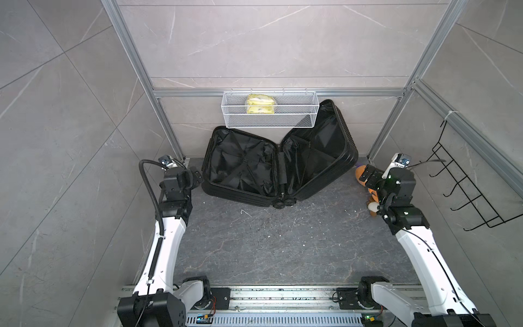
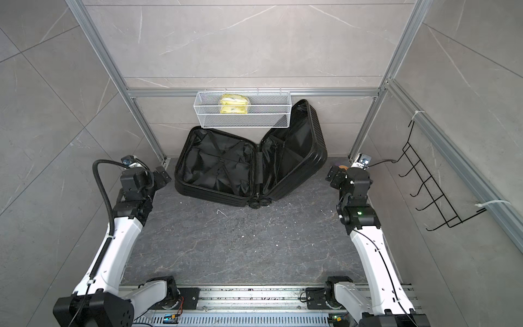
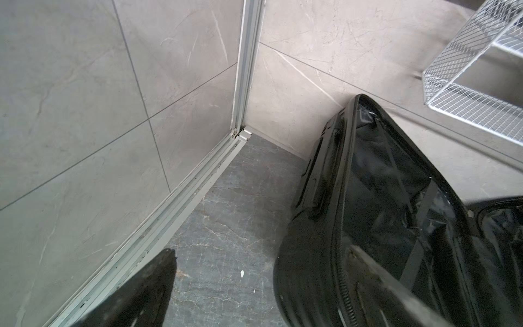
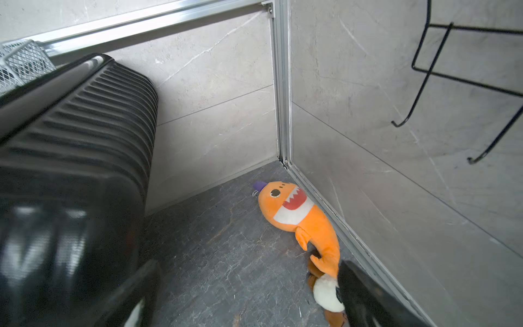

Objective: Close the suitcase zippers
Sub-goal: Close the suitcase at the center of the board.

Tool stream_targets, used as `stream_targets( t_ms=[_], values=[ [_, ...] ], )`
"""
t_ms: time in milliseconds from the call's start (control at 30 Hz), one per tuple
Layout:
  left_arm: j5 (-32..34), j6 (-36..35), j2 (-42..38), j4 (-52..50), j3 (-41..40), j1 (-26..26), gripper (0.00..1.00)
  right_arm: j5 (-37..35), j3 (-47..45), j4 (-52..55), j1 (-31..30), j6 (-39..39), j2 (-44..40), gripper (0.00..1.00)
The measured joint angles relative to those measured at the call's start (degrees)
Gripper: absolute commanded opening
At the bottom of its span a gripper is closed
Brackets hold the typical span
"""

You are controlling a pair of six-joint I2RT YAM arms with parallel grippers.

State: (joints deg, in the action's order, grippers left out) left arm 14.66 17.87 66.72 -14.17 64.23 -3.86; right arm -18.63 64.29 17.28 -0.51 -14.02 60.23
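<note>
1. Left pincer (image 3: 260, 252): jaws spread wide, gripping nothing; it hangs beside the left side of the suitcase (image 1: 243, 167), both fingers outside the shell; whether either touches, I cannot tell.
2. Right pincer (image 4: 249, 271): jaws just as wide, empty; it hangs just beside the ribbed outer shell of the raised half, with an orange plush shark (image 4: 297, 215) lying on the worktop (image 1: 268, 249) at its other side.
3. The suitcase lies open at the back of the worktop, against the rear wall, under a white wire basket (image 1: 283, 121); the half on the left arm's side lies flat, the other stands tilted up; the zippers (image 3: 342, 286) are undone.
4. Folding the halves together looks like the step in hand; the right pincer would do best pushing the broad ribbed shell over while the left steadies the flat rim; keep fingers and loose lining clear of the seam.
5. Only the left wrist view resolves the zipper teeth; only the right wrist view shows the whole shark; both top views alone show both halves and the wheels together.
</note>
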Motion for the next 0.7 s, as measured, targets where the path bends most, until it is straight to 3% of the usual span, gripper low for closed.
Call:
stream_targets(
  t_ms=[167,500,700],
  values=[
    [-4.4,-2.8,11.2,-7.5,14.3,0.0,0.74,3.3,14.6,11.3,0.0,0.1,5.8,1.00],
    [-13.4,-8.1,30.8,-14.7,31.7,0.0,0.55,11.6,40.5,26.7,0.0,2.3,18.0,1.00],
    [-16.9,-10.5,38.8,-17.8,40.2,0.0,0.44,17.7,49.8,32.5,-0.7,3.8,24.9,1.00]
  ],
)
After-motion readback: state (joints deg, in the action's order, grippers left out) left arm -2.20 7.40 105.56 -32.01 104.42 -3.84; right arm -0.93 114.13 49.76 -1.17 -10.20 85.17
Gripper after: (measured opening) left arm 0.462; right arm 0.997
